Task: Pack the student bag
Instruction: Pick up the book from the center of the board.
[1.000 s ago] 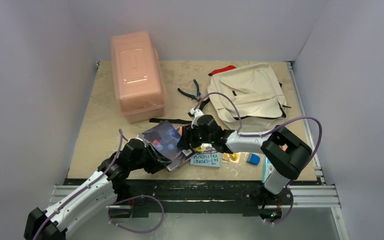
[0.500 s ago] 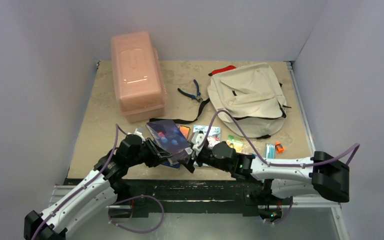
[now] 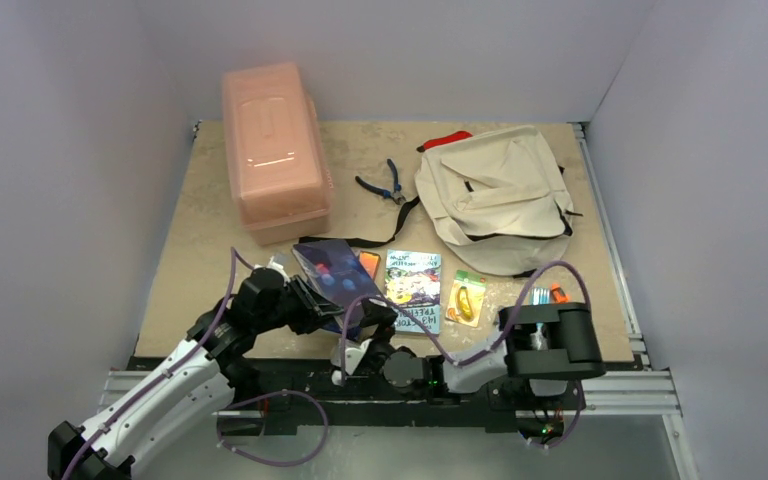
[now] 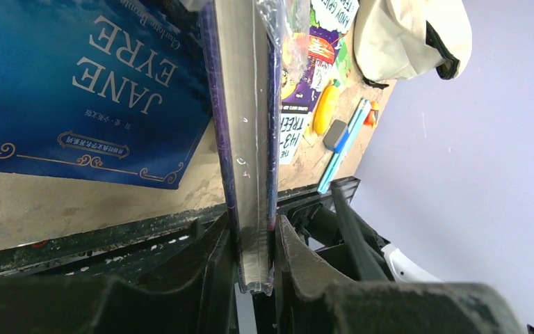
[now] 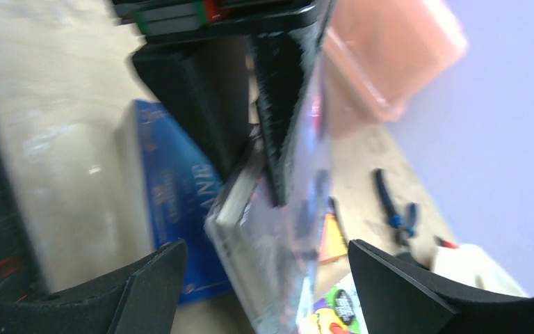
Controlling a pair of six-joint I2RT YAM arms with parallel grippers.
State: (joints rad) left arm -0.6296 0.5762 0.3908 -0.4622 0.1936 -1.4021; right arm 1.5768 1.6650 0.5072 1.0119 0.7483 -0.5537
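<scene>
The cream student bag lies at the back right of the table, its black straps trailing left; its corner shows in the left wrist view. My left gripper is shut on a plastic-wrapped purple book and holds it on edge above the table; the jaws clamp its lower edge. A blue Jane Eyre book lies flat beneath it. My right gripper is wide open around the edge of the wrapped book.
A rigid pink box stands at the back left. Blue-handled pliers lie between box and bag. A Treehouse book, a packaged yellow item, pens and a small orange item lie front right.
My right arm has swung round to the edge of the wrapped book, its gripper open. My left gripper has tipped the wrapped book up and still holds it.
</scene>
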